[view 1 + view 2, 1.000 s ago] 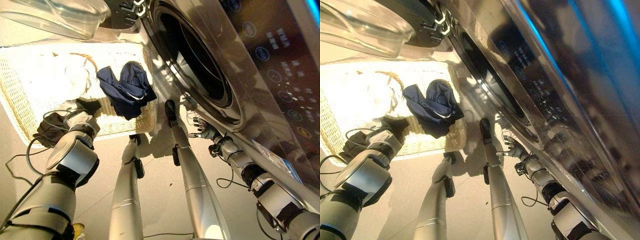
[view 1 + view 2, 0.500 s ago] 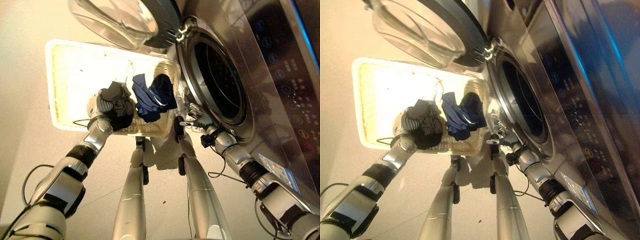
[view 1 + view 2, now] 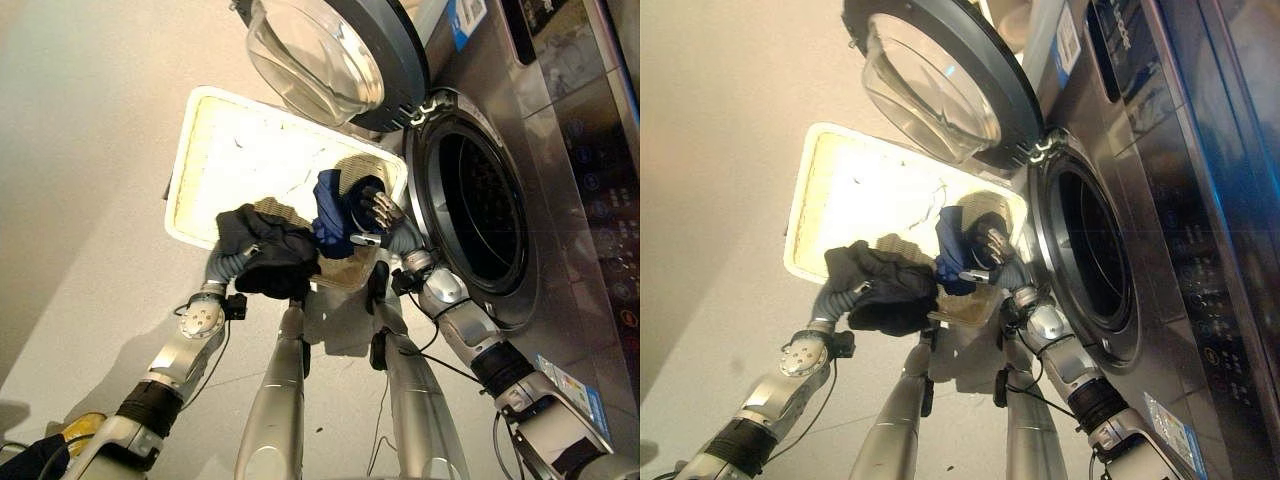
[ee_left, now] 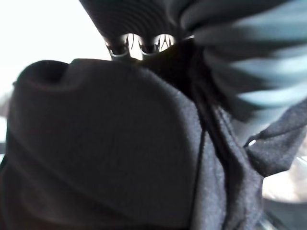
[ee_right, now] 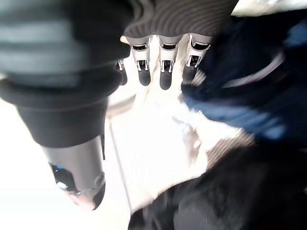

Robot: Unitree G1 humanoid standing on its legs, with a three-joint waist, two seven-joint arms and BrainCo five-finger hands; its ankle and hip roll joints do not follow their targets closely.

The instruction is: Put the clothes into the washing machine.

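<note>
**Dark garment lifted at the basket's near rim**

Since half a second ago, the left hand (image 3: 228,266) has raised the black garment (image 3: 268,258) up over the near edge of the basket (image 3: 210,150), and the right hand (image 3: 378,212) has come across from the machine's front to the navy garment (image 3: 329,205). The camera has also shifted.

The black cloth bunches in soft, matte folds and covers the left hand's fingers, so I cannot tell how they are set. The right hand's fingers are spread and fairly straight beside the navy cloth, gripping nothing. The navy piece, with a pale stripe, lies crumpled at the basket corner nearest the washing machine (image 3: 560,200).

The basket is a pale woven rectangle on the floor, just beside the machine. The round door (image 3: 330,55), clear glass in a grey ring, stands swung open above the basket; the drum opening (image 3: 478,212) is dark and unobstructed.
</note>
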